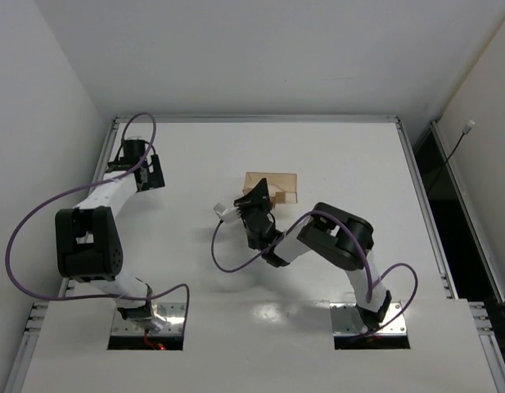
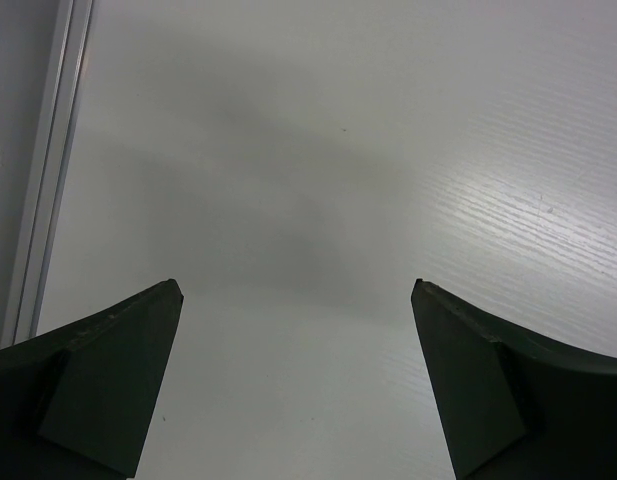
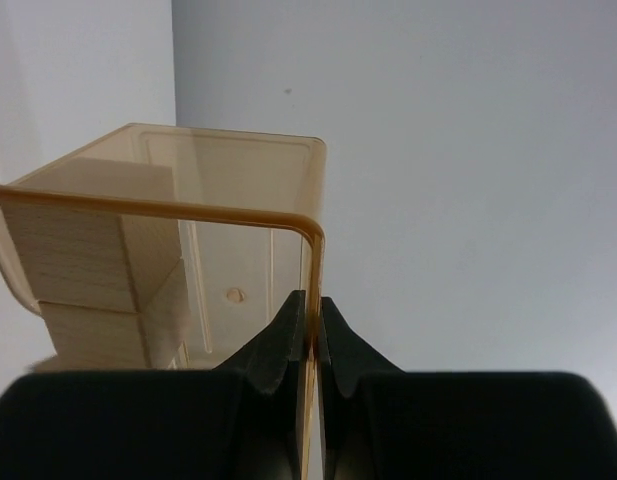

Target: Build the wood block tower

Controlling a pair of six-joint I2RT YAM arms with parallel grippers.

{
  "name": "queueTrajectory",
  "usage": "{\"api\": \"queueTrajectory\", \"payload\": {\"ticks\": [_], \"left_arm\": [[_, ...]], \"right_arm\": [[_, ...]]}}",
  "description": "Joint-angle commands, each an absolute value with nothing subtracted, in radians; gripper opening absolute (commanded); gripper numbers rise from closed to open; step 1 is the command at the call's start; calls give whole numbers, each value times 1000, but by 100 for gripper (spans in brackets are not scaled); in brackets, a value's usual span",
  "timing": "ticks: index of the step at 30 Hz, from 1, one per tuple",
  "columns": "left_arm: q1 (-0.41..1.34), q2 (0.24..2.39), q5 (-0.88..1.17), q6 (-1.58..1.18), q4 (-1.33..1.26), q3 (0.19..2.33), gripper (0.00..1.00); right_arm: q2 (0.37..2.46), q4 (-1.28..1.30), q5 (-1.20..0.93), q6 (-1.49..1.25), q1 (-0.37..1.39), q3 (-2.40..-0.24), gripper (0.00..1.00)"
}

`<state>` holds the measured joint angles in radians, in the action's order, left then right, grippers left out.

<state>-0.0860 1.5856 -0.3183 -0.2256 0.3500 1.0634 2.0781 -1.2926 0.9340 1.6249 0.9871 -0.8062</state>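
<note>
Your right fingers (image 3: pixel 291 338) clamp the amber bin (image 3: pixel 188 212), wood blocks (image 3: pixel 78 255) inside at nine o'clock; your left fingers (image 2: pixel 128 350) stand apart.

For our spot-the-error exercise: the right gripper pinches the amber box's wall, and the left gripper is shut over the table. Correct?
No. The left gripper is open, not shut: the left wrist view shows its fingers wide apart over the table. The right gripper does pinch the wall of the amber box.
</note>
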Motion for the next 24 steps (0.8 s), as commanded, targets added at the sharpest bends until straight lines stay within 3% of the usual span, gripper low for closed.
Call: {"api": "queueTrajectory", "payload": {"ticks": [1,5,9,15,19,24], "left_arm": [[-98,1551,-310,-224,330,1100,99],[-98,1517,-301,-224,353,1109,99],[-98,1519,-264,-224,308,1075,99],[-98,1555,-276,-249,353,1112,99],[-98,1540,-267,-249,319,1100,99],[-98,1543,-258,-249,328,1097,99]], "right_arm": [[2046,-1819,985,1609,988,-798,0],[1953,-1819,1029,1560,979,-730,0],[2166,-1819,980,1591,968,-931,0],[1933,-1809,1002,1591,1012,-767,0],[2066,-1809,980,1594,983,-863,0],[1980,-1818,1005,1597,982,-845,0]]}}
